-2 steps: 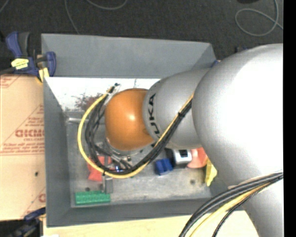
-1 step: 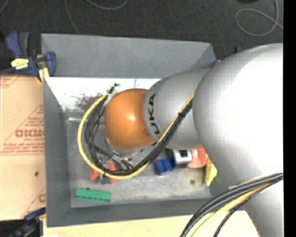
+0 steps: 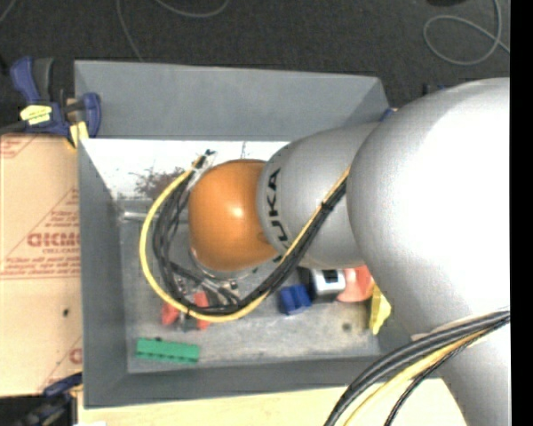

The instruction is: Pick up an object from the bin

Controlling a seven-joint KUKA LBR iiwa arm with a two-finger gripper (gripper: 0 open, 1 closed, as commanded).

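1. Now the arm's orange cover [image 3: 226, 216] hangs low in the bin [image 3: 249, 105] and mostly hides the claw [image 3: 200, 289], so I cannot tell if it is open.
2. Nearest lies a small red thing [image 3: 172, 316], maybe its pick. A green block [image 3: 167, 351] sits beside it.

Bright overhead light is glaring off the silver arm [image 3: 426, 176] and putting a soft sheen on its orange cover [image 3: 226, 216]. The arm is casting shadow over the floor of the grey bin [image 3: 231, 96], whose far wall is catching even light, while the dark surround is lying dim.
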